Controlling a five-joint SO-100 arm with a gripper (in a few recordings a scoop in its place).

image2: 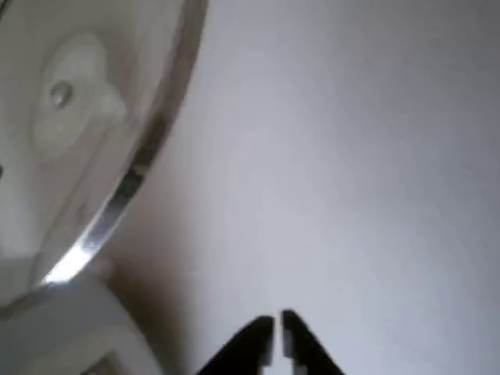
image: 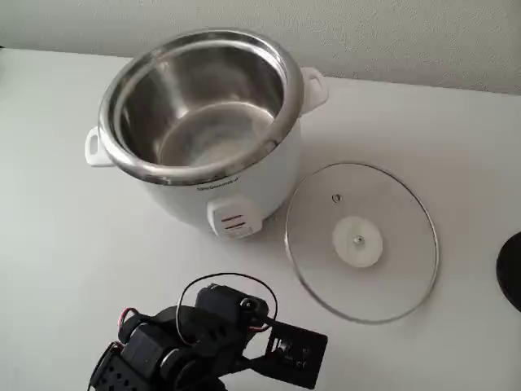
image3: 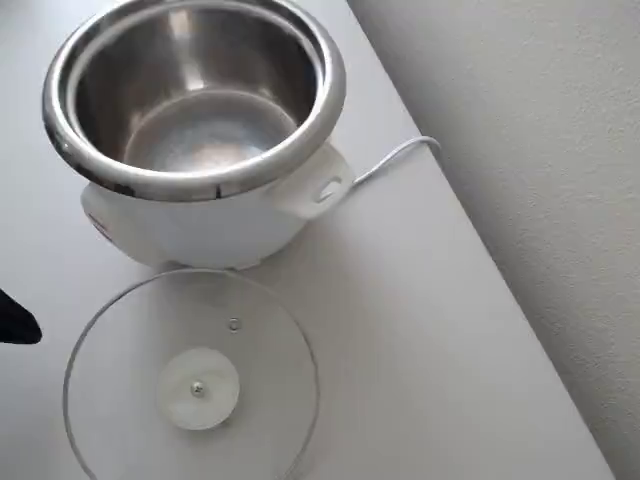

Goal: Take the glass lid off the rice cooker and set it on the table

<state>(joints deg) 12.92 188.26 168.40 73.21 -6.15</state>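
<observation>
- While the rice cooker [image: 203,122] stands open upper left in the fixed view, the glass lid [image: 361,241] lies flat on the table [image: 65,269], lower left.
- My gripper [image2: 279,332] holds nothing, fingers together; task looks done.

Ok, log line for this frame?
glass lid: flat on table, right of rice cooker | cooker: open | claw: shut, empty, off lid

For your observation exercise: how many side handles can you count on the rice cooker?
2. On the rice cooker in the overhead view, one handle sticks out at its left and the other handle at its upper right.
</observation>
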